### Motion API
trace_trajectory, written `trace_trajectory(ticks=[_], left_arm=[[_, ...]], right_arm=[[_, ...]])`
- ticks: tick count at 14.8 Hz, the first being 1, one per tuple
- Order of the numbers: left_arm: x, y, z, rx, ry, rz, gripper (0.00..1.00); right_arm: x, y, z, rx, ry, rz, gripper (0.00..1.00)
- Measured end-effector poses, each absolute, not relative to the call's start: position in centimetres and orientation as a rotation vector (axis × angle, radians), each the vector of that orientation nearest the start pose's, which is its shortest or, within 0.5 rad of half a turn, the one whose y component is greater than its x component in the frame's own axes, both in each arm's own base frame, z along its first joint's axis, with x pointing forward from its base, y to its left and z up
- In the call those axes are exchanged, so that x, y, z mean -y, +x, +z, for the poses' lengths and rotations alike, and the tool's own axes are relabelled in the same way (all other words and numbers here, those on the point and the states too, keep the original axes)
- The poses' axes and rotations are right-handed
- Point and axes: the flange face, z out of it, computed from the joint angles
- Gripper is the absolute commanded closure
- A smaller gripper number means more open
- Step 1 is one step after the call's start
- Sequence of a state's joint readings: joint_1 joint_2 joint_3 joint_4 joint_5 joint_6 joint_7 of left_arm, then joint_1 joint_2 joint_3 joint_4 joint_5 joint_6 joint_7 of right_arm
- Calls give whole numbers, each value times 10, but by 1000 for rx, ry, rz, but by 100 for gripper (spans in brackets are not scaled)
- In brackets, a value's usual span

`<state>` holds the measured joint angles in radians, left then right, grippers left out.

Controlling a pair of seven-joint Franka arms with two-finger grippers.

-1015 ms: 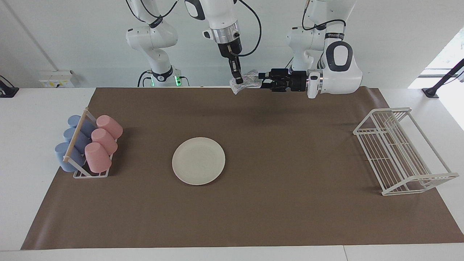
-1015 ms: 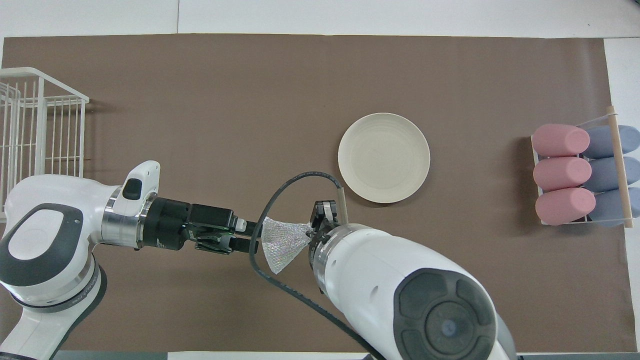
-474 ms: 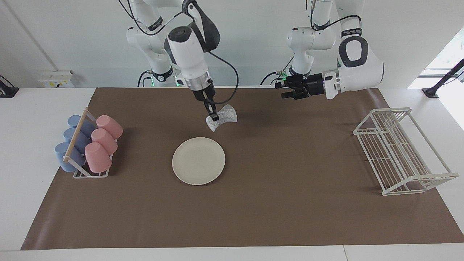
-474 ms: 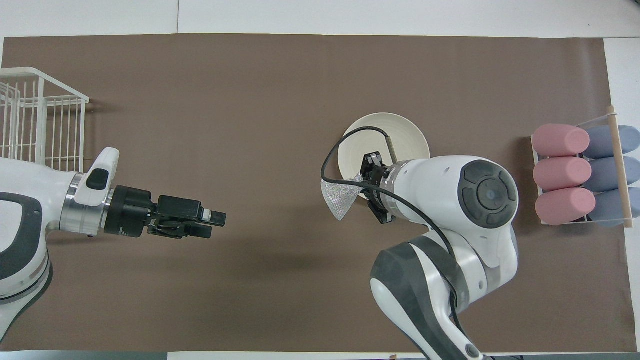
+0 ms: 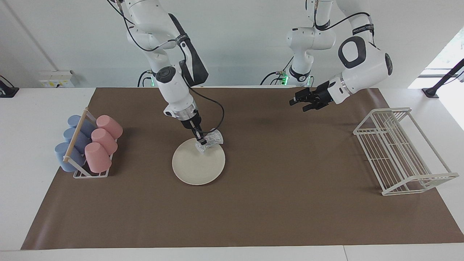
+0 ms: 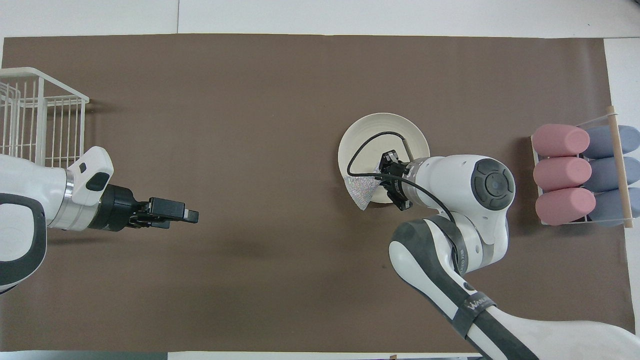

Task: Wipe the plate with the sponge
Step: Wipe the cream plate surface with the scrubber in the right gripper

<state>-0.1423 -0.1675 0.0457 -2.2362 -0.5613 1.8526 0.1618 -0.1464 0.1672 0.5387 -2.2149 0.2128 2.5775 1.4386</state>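
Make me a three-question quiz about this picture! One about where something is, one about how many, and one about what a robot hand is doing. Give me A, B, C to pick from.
1. Where is the sponge?
A. In the wire rack
B. At the edge of the plate nearer to the robots
C. Among the cups

2. How many pink cups are in the cup holder?
A. Three
B. One
C. Five

3. What is the right gripper doing?
A. Waiting with nothing in it
B. Lifting a cup
C. Holding the sponge

Answers:
1. B: the sponge sits over the rim of the plate that is nearer to the robots.
2. A: three pink cups lie in a row beside the blue cups.
3. C: the right gripper is shut on the sponge, while the left gripper waits over the brown mat, near the wire rack.
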Motion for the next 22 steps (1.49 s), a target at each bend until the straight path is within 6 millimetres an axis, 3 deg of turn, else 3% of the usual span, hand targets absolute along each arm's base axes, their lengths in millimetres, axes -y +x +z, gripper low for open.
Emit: trace_trajectory(ticks=[4, 6, 8, 10, 12, 15, 20, 22], left_arm=[[72, 471, 430, 135, 2755, -242, 0], [71, 471, 430, 146, 2773, -235, 0], [71, 472, 430, 147, 2777, -231, 0], [70, 472, 430, 147, 2778, -226, 0], [70, 472, 430, 147, 2779, -224, 0], [70, 472, 430, 147, 2780, -223, 0], [70, 473, 430, 148, 2781, -221, 0], [70, 473, 430, 148, 2781, -221, 0]], right_arm=[[-206, 530, 292, -1609, -2334, 109, 100], [-203, 535, 290, -1567, -2340, 84, 100], [-179, 544, 290, -1508, -2373, 50, 100], [-138, 556, 289, -1463, -2400, 9, 100], [-125, 559, 288, -1456, -2404, 1, 100], [-139, 557, 289, -1478, -2386, 12, 100], [-214, 538, 287, -1576, -2272, 44, 100], [-225, 535, 286, -1579, -2257, 43, 100]])
